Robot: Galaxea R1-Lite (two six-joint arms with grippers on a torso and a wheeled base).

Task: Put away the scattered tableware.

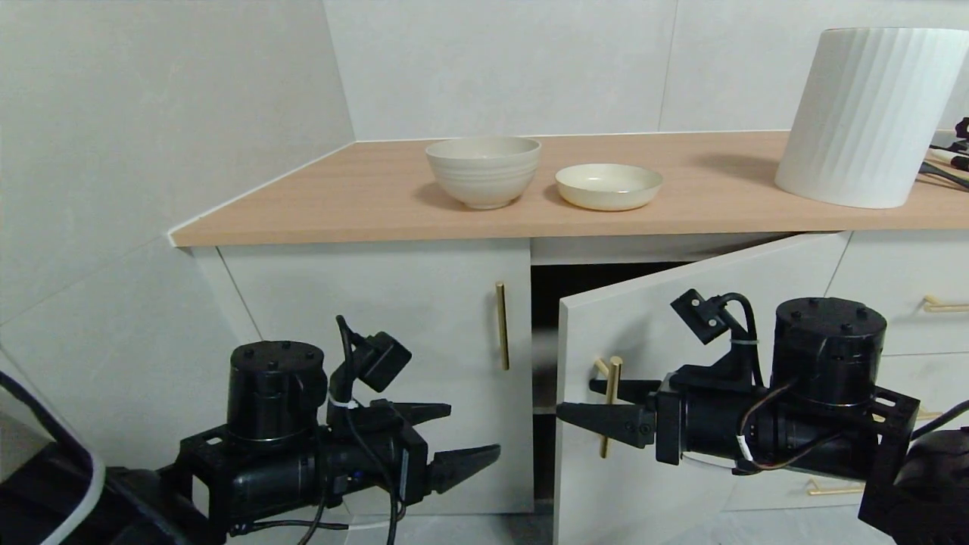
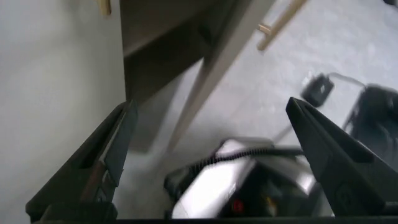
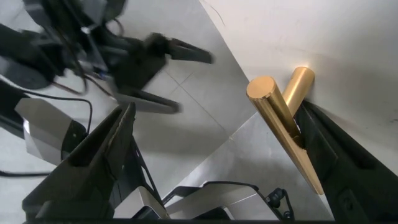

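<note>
Nearest, low in front of the cabinet (image 1: 378, 303), are both hands, each arm lying roughly level and pointing inward toward the other. Left hand (image 1: 469, 433) hangs in front of the shut left door (image 1: 363, 363), below its brass bar, with its fingers spread wide. It grips nothing and touches nothing.

Right hand (image 1: 579, 401) is at the right door (image 1: 651, 303), which stands swung out from the cabinet front. Its fingers are also spread, and they straddle that door's brass handle (image 1: 609, 405). In the right wrist view the handle lies against the inner face of one finger (image 3: 339, 165), while the other finger (image 3: 93, 155) stands well clear of it, so the bar is not clamped.

Between the two doors the cabinet opening is dark, and what it holds cannot be made out.

Up on the wooden counter (image 1: 318, 208) sit the two pieces of tableware. One is a ribbed cream bowl (image 1: 483, 170), upright, with its inside mostly hidden from this angle. Just beside it on the right, and apart from it, is a shallow cream dish (image 1: 609, 185) whose pale inner surface shows plainly. The bowl stands above the left door, the dish above the gap between the doors.

Farther right on the counter stands a tall white ribbed cylinder (image 1: 863, 113), tilted in view, with dark utensils (image 1: 946, 170) lying next to it at the edge.
</note>
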